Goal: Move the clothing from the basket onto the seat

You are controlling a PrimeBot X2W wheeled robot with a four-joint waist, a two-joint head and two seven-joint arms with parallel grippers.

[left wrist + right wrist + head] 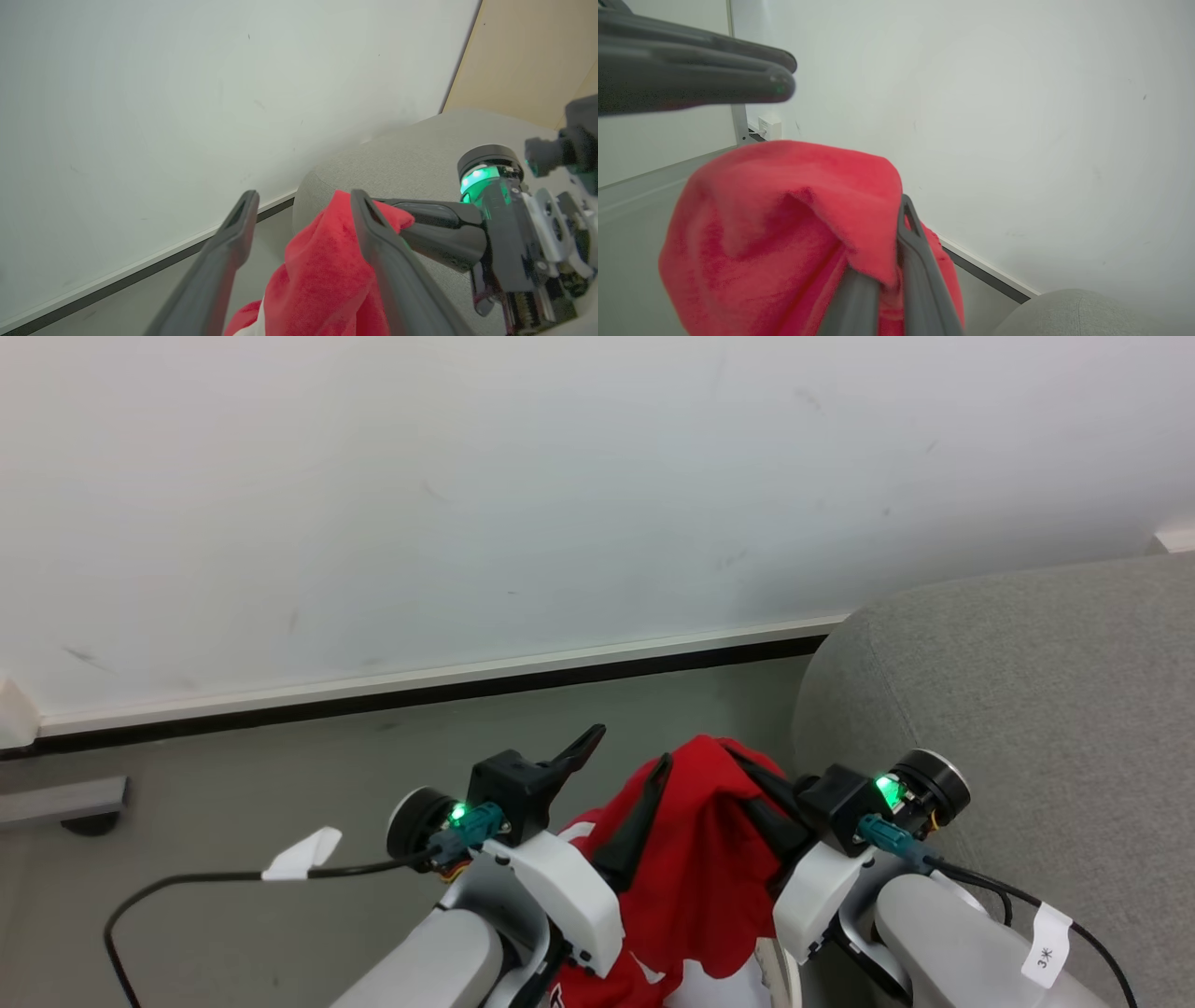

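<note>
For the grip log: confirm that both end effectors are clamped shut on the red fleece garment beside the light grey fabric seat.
Not both. The right end effector is clamped shut on the red fleece garment beside the light grey fabric seat, but the left end effector stands open, its fingers spread wide, as the left wrist view shows.

The red garment (695,859) runs off the bottom edge of the head view, its white print cut short. Its fold buries one fingertip of my right gripper (889,252). My left gripper (789,76) looks blurred, cut by the right wrist view's left edge.
</note>
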